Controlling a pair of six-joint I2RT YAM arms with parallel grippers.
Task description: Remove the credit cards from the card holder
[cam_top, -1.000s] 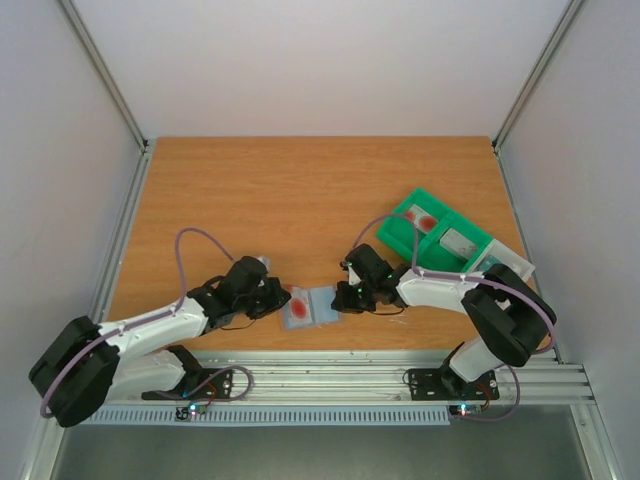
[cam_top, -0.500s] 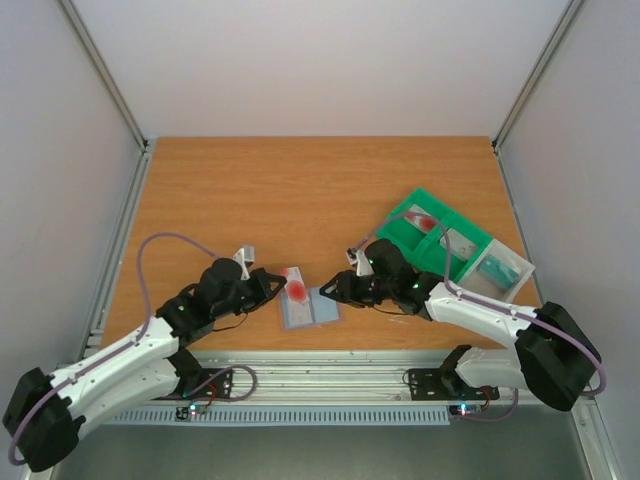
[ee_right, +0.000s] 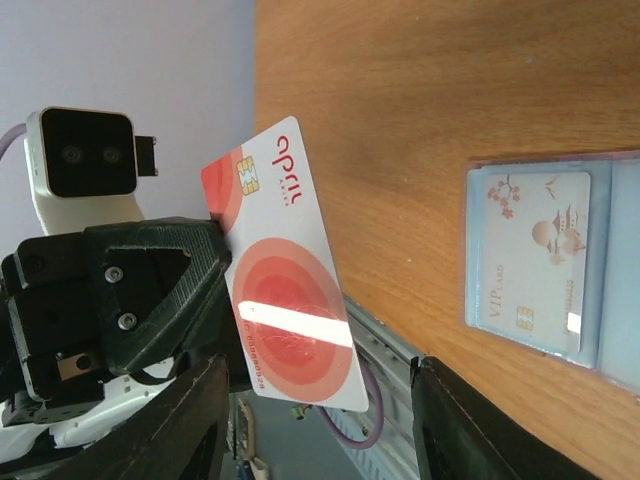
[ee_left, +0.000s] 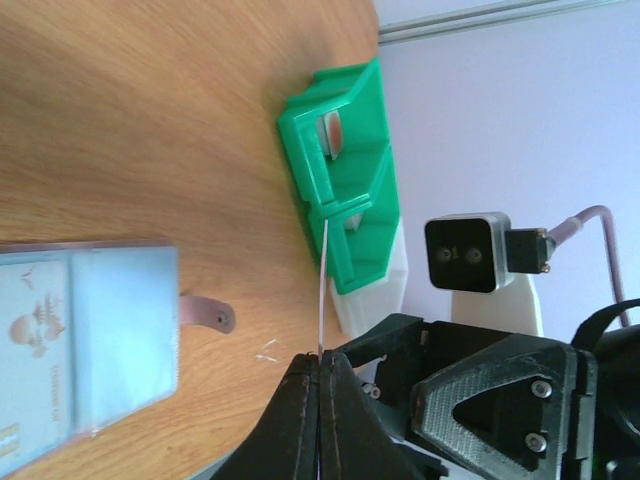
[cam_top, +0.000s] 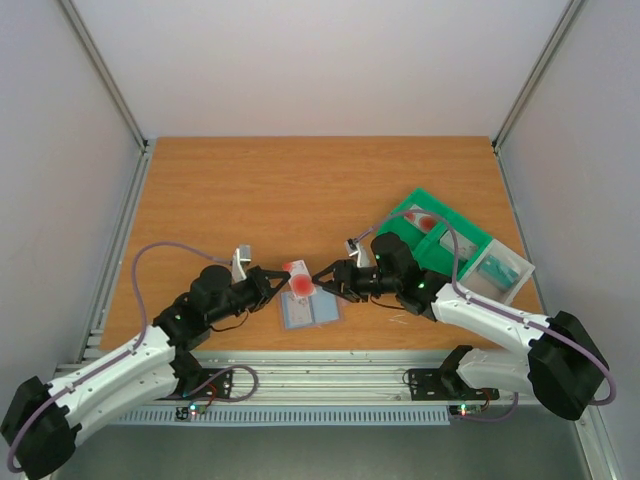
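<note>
Wooden bench (cam_top: 300, 180): left jaws clamped on 1 white credit card (cam_top: 300, 283), held above card holder (cam_top: 310, 312) at near edge. Right jaws apart, just right of it, card face toward them. 1 pale card (ee_right: 527, 262) remains pocketed.

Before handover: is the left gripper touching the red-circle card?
Touching. Left wrist view shows the card edge-on, pinched in the shut left gripper.
</note>
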